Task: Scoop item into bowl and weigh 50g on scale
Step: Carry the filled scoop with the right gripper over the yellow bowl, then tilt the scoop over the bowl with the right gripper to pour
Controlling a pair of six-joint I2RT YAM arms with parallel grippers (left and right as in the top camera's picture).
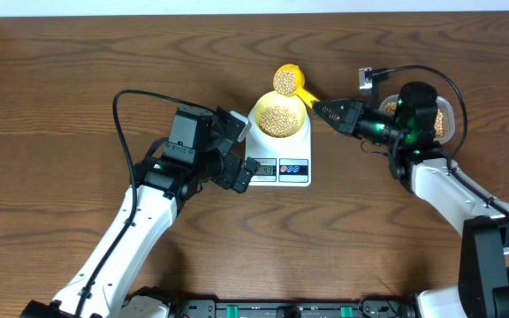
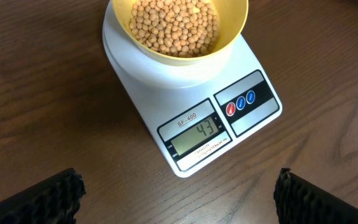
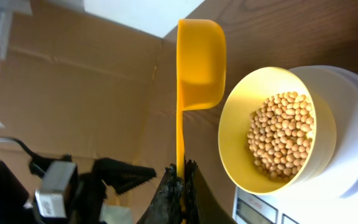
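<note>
The pale yellow bowl [image 1: 279, 118] sits on the white scale [image 1: 292, 170], partly filled with tan beans [image 1: 278, 118]. The left wrist view shows the bowl [image 2: 232, 31], beans [image 2: 174, 26] and scale display [image 2: 197, 134] reading 43. My right gripper [image 1: 323, 108] is shut on the handle of a bright yellow scoop [image 1: 288, 80] holding beans, held just behind the bowl. The right wrist view shows the scoop [image 3: 199, 62] above its gripper [image 3: 182, 186], beside the bowl [image 3: 235, 134]. My left gripper [image 1: 237, 152] is open and empty at the scale's left, its fingers [image 2: 179, 196] wide apart.
A container of beans [image 1: 444, 117] sits at the far right behind the right arm. Bare wooden tabletop [image 1: 78, 88] lies all round. The left arm's cable [image 1: 122, 124] loops at the left. The table's back edge runs along the top.
</note>
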